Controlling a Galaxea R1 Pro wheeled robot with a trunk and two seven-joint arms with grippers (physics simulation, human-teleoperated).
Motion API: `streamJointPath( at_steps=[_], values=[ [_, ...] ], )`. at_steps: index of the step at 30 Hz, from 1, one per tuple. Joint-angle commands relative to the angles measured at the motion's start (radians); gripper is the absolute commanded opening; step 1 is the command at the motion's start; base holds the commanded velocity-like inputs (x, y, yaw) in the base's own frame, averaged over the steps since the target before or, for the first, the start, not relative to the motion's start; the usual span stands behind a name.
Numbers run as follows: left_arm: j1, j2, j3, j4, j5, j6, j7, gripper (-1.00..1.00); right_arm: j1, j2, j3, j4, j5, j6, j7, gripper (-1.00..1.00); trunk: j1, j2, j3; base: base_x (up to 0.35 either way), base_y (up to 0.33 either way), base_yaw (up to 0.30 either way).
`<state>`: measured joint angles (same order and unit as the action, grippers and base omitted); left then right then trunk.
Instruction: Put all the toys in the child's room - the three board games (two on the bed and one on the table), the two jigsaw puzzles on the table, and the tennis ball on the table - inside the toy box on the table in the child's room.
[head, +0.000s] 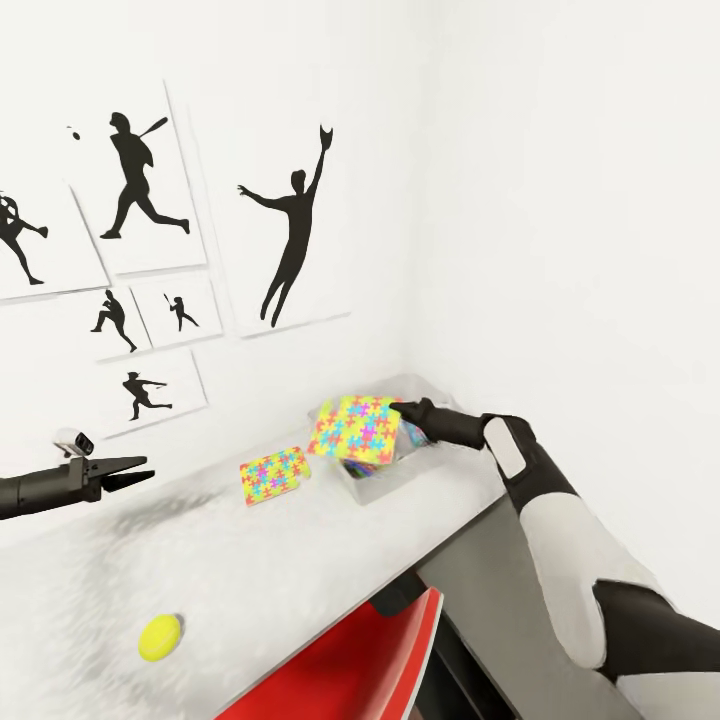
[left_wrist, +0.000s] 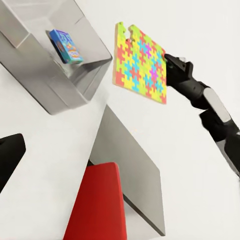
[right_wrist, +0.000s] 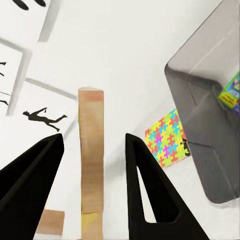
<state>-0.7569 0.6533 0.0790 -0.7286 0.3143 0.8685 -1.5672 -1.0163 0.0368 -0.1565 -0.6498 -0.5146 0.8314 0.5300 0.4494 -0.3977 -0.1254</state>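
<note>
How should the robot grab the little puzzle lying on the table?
The puzzle lies flat on the table, too thin to pinch from above. Probably best to slide it to the table's front edge, then grip the overhanging rim from the side. The open left gripper is nearest.

The tabletop (head: 250, 570) looks matt white-grey. The toy box (left_wrist: 55, 85) is smooth matt grey, plastic-like. The held puzzle (head: 353, 430) shows a tan, cardboard-like edge. The ball (head: 159, 637) looks fuzzy and matt. The chair (head: 350, 660) is smooth glossy red. The right tool (head: 405, 409) is matt black.
</note>
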Motion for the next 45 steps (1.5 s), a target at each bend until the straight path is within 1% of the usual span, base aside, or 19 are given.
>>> streamJointPath(
  at_steps=[1,3,5,7,9,10,12,14,15,16,19,25,30,35,37,40,43,45],
  values=[
    [-0.001,0.000,-0.001,0.000,0.000,0.011,-0.004,1.00,-0.019,-0.003,-0.006,0.023,0.002,0.006,-0.003,-1.00,0.001,-0.002,-0.002,0.000,0.000,0.000],
    [-0.001,0.000,-0.001,0.000,0.000,0.010,-0.004,1.00,-0.077,-0.017,-0.006,0.091,0.003,0.002,-0.029,-1.00,0.001,-0.002,-0.002,0.000,0.000,0.000],
    [-0.001,0.000,-0.001,0.000,0.000,0.010,-0.004,1.00,-0.120,-0.026,-0.006,0.129,0.003,-0.001,-0.067,-1.00,0.001,-0.002,-0.002,0.000,0.000,0.000],
    [-0.001,0.000,-0.001,0.000,0.000,0.010,-0.004,1.00,-0.145,-0.030,-0.006,0.143,0.003,-0.002,-0.112,-1.00,0.001,-0.002,-0.002,0.000,0.000,0.000],
    [-0.001,0.000,-0.001,0.000,0.000,0.010,-0.004,1.00,-0.170,-0.034,-0.008,0.154,0.002,-0.003,-0.190,-1.00,0.001,-0.002,-0.002,0.000,0.000,0.000],
    [-0.001,0.000,-0.001,0.000,0.000,0.010,-0.004,1.00,-0.176,-0.035,-0.010,0.158,0.002,-0.002,-0.212,-1.00,0.001,-0.002,-0.002,0.000,0.000,0.000],
    [-0.001,0.000,-0.001,0.000,-0.001,0.010,-0.004,1.00,-0.196,-0.036,-0.029,0.176,-0.001,0.002,-0.292,-1.00,0.001,-0.002,-0.002,0.000,0.000,0.000],
    [-0.001,0.000,-0.001,0.000,-0.002,0.010,-0.004,1.00,-0.203,-0.036,-0.061,0.183,-0.003,0.007,-0.331,-1.00,0.001,-0.002,-0.002,0.000,0.000,0.000],
    [-0.001,-0.001,-0.001,0.000,-0.002,0.010,-0.004,1.00,-0.204,-0.036,-0.070,0.184,-0.003,0.008,-0.335,-1.00,0.001,-0.002,-0.002,0.000,0.000,0.000],
    [-0.001,-0.002,-0.001,0.000,-0.003,0.010,-0.004,1.00,-0.204,-0.037,-0.091,0.185,-0.003,0.011,-0.342,-1.00,0.001,-0.002,-0.002,0.000,0.000,0.000],
    [-0.001,-0.005,-0.001,0.000,-0.004,0.010,-0.004,1.00,-0.204,-0.038,-0.107,0.184,-0.003,0.013,-0.339,-1.00,0.001,-0.002,-0.002,0.000,0.000,0.000],
    [-0.001,-0.015,-0.002,0.000,-0.004,0.010,-0.004,1.00,-0.203,-0.037,-0.114,0.182,-0.002,0.014,-0.294,-1.00,0.001,-0.002,-0.003,0.000,0.000,0.000],
    [-0.001,-0.022,-0.002,0.000,-0.004,0.010,-0.004,1.00,-0.201,-0.038,-0.115,0.181,-0.002,0.009,-0.256,-1.00,0.001,-0.002,-0.009,0.000,0.000,0.000],
    [-0.001,-0.027,-0.002,0.000,-0.004,0.010,-0.004,1.00,-0.201,-0.036,-0.125,0.180,-0.001,0.003,-0.249,-1.00,0.001,-0.002,-0.017,0.000,0.000,0.000],
    [-0.001,-0.034,-0.002,0.000,-0.004,0.010,-0.004,1.00,-0.201,-0.034,-0.139,0.180,-0.001,-0.001,-0.250,-1.00,0.001,-0.002,-0.021,0.000,0.000,0.000],
    [-0.001,-0.043,-0.002,0.000,-0.004,0.010,-0.004,1.00,-0.201,-0.030,-0.148,0.180,0.000,-0.005,-0.253,-1.00,0.001,-0.002,-0.026,0.000,0.000,0.000],
    [-0.001,-0.048,-0.002,0.000,-0.004,0.011,-0.004,1.00,-0.200,-0.025,-0.150,0.181,0.000,-0.028,-0.255,-1.00,0.001,-0.002,-0.030,0.000,0.000,0.000],
    [-0.001,-0.049,-0.002,0.000,-0.004,0.012,-0.004,1.00,-0.200,-0.025,-0.151,0.182,0.000,-0.057,-0.257,-1.00,0.001,-0.002,-0.034,0.000,0.000,0.000]
  ],
)
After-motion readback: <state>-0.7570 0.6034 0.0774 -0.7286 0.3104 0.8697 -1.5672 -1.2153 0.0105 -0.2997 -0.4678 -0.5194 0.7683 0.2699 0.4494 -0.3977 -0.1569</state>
